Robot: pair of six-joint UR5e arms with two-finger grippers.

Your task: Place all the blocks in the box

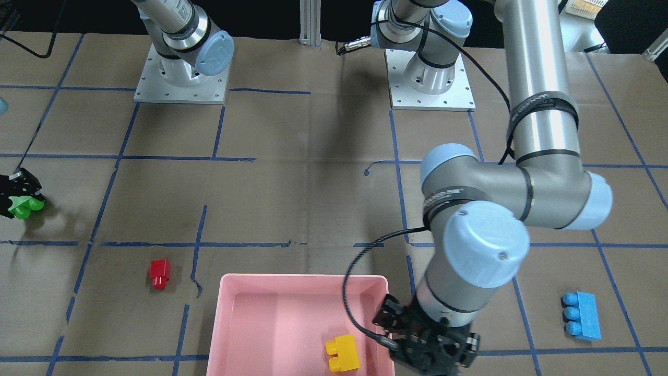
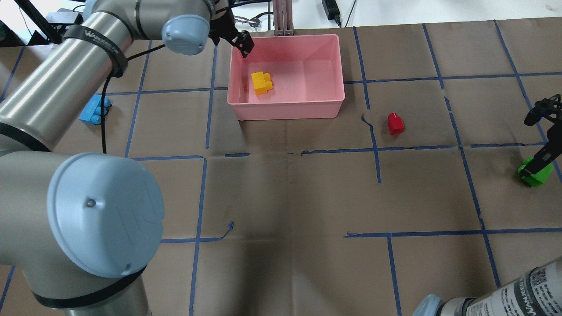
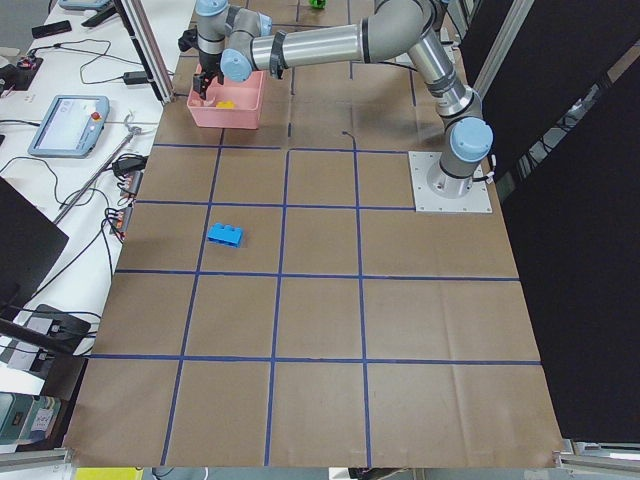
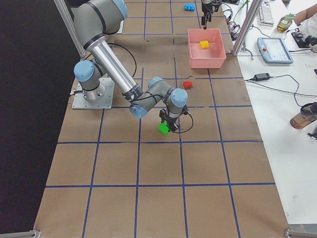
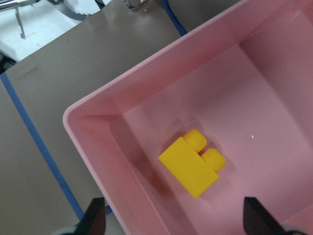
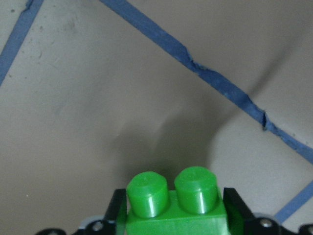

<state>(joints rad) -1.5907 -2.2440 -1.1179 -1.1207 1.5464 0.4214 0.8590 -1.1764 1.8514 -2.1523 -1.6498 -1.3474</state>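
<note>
The pink box (image 2: 285, 112) stands at the table's far side, with the yellow block (image 2: 261, 83) lying inside it near its left end. My left gripper (image 2: 242, 43) hangs open and empty over that end; the left wrist view shows the yellow block (image 5: 193, 164) below its spread fingertips (image 5: 95, 215). My right gripper (image 2: 538, 163) is shut on the green block (image 2: 535, 174) at the table's right side, close to the surface; the block's studs show at the bottom of the right wrist view (image 6: 173, 205). The red block (image 2: 395, 123) lies right of the box. The light-blue block (image 2: 93, 112) lies far left.
Blue tape lines grid the brown table cover. My left arm's big elbow (image 1: 469, 240) reaches over the table beside the box (image 1: 302, 279). Both arm bases (image 1: 180, 78) stand at the robot's side. Teach pendants and cables (image 4: 275, 49) lie on the side bench.
</note>
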